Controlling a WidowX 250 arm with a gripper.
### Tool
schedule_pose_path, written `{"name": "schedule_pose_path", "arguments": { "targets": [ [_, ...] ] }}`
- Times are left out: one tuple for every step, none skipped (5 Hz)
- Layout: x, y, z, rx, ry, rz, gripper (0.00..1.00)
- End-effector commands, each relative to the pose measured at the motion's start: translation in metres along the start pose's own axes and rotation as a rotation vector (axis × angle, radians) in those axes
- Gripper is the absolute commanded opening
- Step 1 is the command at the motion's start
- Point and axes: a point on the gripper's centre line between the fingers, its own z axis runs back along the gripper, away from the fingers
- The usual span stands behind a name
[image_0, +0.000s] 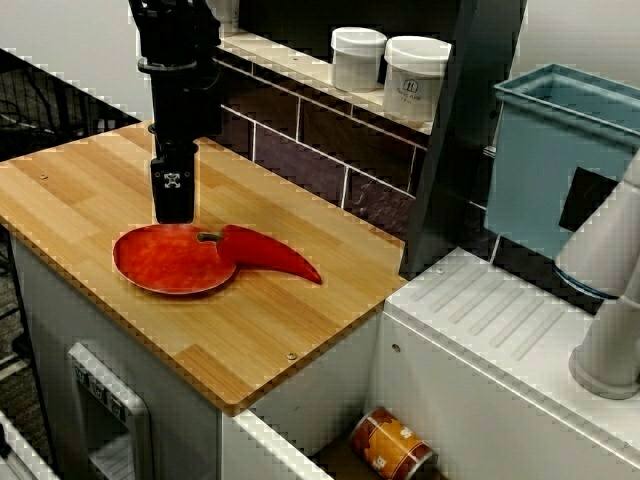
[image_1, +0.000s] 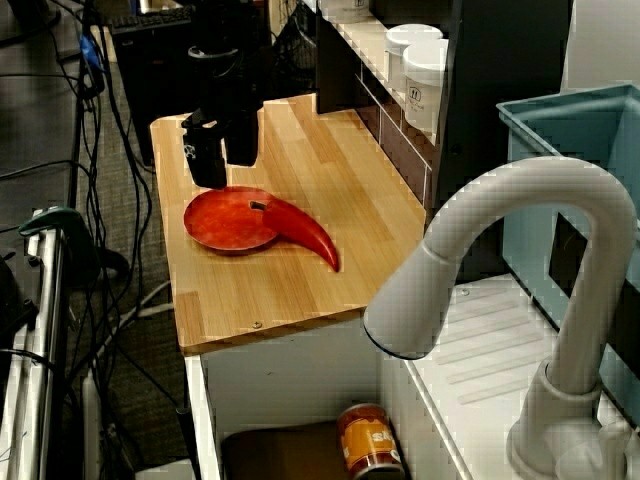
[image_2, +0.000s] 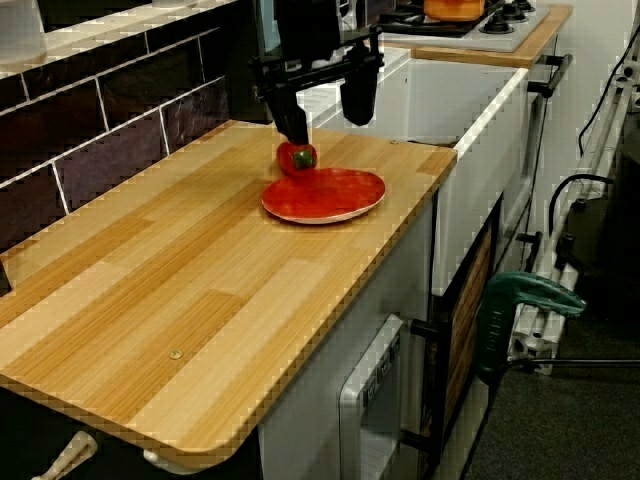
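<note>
The tool (image_2: 328, 128), fingers spread, hangs just above the stem end of the red pepper (image_0: 268, 254), which lies on the red plate (image_0: 150, 265) with its tip trailing right onto the worktop (image_0: 300, 330); a sound grip would likely centre both fingers astride that thick end.

A plain white jar (image_0: 358, 58) and a labelled white jar (image_0: 416, 78) stand side by side on the tiled ledge (image_0: 290, 62). A blue bin (image_0: 545, 165) is close by. A can (image_0: 390, 446) lies in the sink, near the white faucet (image_1: 520, 260).

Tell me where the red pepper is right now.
In the view facing the tiled wall, the red pepper lies on the wooden counter, stem end on the sink-side rim of the red plate, near the open fingers.
</note>
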Motion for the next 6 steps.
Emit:
{"name": "schedule_pose_path", "arguments": {
  "targets": [
    [0.007, -0.011, 0.004, 0.115, -0.037, -0.011, 1.0],
    [0.013, -0.006, -0.004, 0.106, -0.02, -0.004, 1.0],
    [0.018, -0.001, -0.011, 0.116, -0.011, -0.004, 1.0],
    [0.024, 0.004, -0.019, 0.101, 0.012, 0.004, 1.0],
    [0.027, 0.008, -0.018, 0.094, 0.011, 0.003, 1.0],
    [0.031, 0.008, -0.019, 0.089, 0.01, -0.001, 1.0]
  ]
}}
